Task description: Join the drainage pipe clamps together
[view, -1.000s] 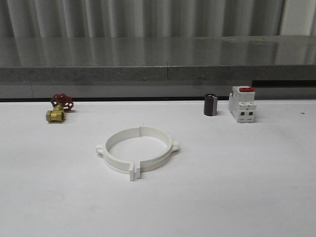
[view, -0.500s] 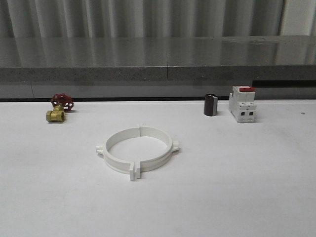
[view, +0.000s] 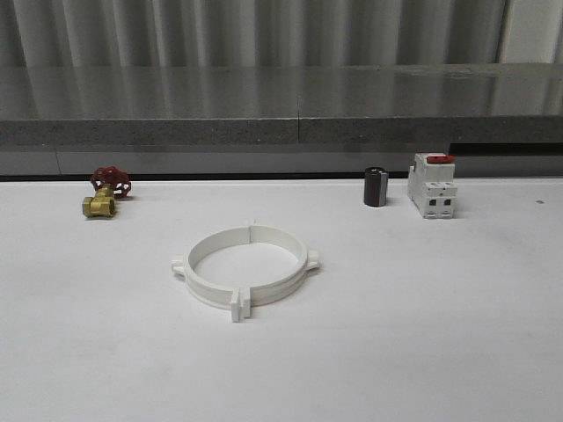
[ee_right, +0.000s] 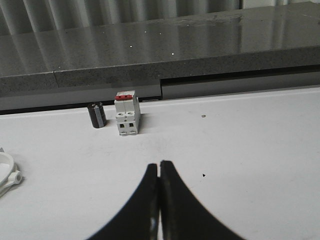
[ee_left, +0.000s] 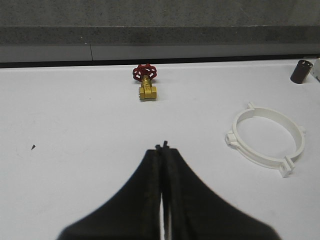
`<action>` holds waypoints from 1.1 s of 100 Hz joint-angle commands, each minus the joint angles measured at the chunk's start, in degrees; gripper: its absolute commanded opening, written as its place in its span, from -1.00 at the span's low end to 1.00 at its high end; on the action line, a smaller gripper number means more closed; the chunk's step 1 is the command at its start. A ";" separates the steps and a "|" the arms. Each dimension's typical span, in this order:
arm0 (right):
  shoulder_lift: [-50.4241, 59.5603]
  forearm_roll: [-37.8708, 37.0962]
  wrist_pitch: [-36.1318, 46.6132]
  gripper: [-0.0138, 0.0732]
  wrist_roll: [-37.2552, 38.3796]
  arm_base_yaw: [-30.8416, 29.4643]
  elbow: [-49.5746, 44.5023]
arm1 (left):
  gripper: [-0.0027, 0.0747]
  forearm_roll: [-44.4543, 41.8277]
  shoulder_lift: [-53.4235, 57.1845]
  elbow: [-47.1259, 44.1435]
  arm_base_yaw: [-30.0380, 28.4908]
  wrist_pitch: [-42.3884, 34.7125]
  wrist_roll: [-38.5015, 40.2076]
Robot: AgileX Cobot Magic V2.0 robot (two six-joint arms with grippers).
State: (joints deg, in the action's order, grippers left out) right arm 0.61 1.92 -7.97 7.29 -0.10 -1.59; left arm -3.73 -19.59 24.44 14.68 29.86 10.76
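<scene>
Drainage pipe clamps (view: pixel 247 265) at desk (view: pixel 422 334) centre, two halves joined as ring, tabs meeting at 6 and 12 o'clock. Looks connected already. Risk: seam not fully seated, any nudge splits halves.

Left tool (ee_left: pixel 163 148) clenched, empty. Right tool (ee_right: pixel 159 164) clenched, empty. Both well apart from ring.

Brass valve (view: pixel 105 193) at 10 o'clock, breaker (view: pixel 431 185) at 2 o'clock, dark cylinder (view: pixel 376 186) beside it; no collision threat.
</scene>
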 commanded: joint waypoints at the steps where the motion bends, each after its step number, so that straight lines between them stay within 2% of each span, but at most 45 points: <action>1: 1.14 -0.74 5.06 -0.95 -0.01 0.08 0.91 | -0.98 -0.13 -0.45 1.65 -0.23 -4.30 -0.08; 90: 1.14 -0.73 4.59 -0.95 -0.01 0.08 0.91 | -0.98 -0.01 -0.45 1.28 -0.23 -4.30 -0.08; 110: 1.14 -0.73 4.59 -0.95 -0.01 0.08 0.91 | -0.98 -1.01 -0.45 1.12 -0.26 -14.07 -0.08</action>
State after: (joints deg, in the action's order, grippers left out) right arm 0.61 1.78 -7.89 7.41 -0.10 -1.59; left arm -3.86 -19.59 24.22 14.68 24.94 10.76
